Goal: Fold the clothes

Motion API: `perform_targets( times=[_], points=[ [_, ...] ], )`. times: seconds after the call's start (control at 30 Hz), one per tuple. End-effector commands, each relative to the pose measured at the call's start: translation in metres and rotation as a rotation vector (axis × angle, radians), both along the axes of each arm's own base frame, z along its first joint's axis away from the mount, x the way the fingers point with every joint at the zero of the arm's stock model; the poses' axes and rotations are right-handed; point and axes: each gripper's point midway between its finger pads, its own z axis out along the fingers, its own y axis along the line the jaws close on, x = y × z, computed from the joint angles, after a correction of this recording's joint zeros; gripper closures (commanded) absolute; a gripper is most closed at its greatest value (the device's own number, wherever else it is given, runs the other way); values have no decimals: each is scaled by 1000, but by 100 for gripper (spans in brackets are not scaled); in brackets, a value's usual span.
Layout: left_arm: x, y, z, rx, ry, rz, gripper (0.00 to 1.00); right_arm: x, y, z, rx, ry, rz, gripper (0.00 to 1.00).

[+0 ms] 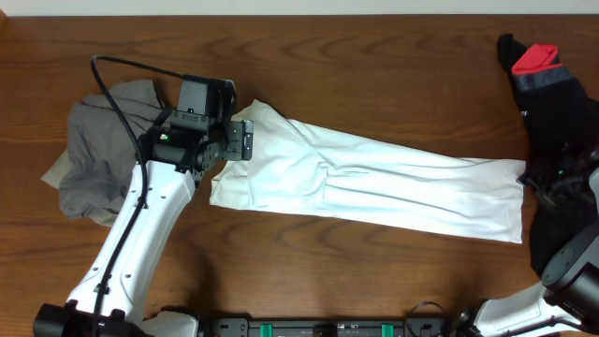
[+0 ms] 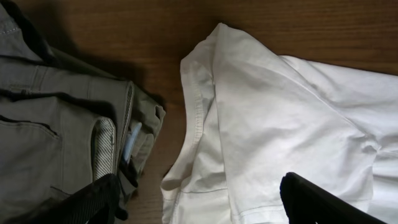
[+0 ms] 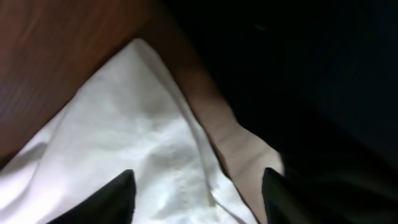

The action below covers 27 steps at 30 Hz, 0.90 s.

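The white T-shirt (image 1: 374, 183) lies as a long folded strip across the table, its print hidden. My left gripper (image 1: 243, 140) hovers over the shirt's left end, open and empty. In the left wrist view the shirt (image 2: 280, 112) lies between the spread fingers (image 2: 199, 208). My right gripper (image 1: 541, 180) is at the shirt's right end, open and empty. In the right wrist view a shirt corner (image 3: 130, 124) lies between its fingers (image 3: 196, 199). A grey-khaki garment (image 1: 94, 154) lies crumpled at the left, also seen in the left wrist view (image 2: 56, 124). A black-and-red garment (image 1: 552, 89) lies at the right.
The brown wooden table (image 1: 374, 65) shows bare behind and in front of the shirt. The black garment (image 3: 323, 74) lies close beside the shirt's right end. The right arm's base (image 1: 571, 271) stands at the lower right.
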Motion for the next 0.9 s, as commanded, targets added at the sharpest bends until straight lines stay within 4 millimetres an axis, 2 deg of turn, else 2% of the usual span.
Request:
perform_targets(
  times=[0.0, 0.17, 0.27, 0.37, 0.53, 0.67, 0.77, 0.87],
  points=[
    [3, 2, 6, -5, -15, 14, 16, -1, 13, -4, 28, -34, 81, 39],
    [3, 2, 6, -5, -15, 14, 16, -8, 13, -17, -3, -20, 122, 30],
    [3, 2, 6, -5, -14, 14, 16, -8, 11, -18, -15, -20, 137, 30],
    [3, 2, 6, -5, -15, 14, 16, -9, 13, -20, -11, -15, 151, 35],
    [3, 2, 6, -5, -15, 14, 16, -16, 32, -31, 47, 35, 182, 45],
    [3, 2, 6, -5, -15, 14, 16, -8, 51, -28, 119, -9, 216, 60],
    [3, 2, 6, -5, -16, 14, 16, -6, 55, -27, 131, -22, 233, 74],
    [3, 2, 6, -5, -16, 14, 16, -6, 54, -26, 132, -22, 230, 98]
  ],
)
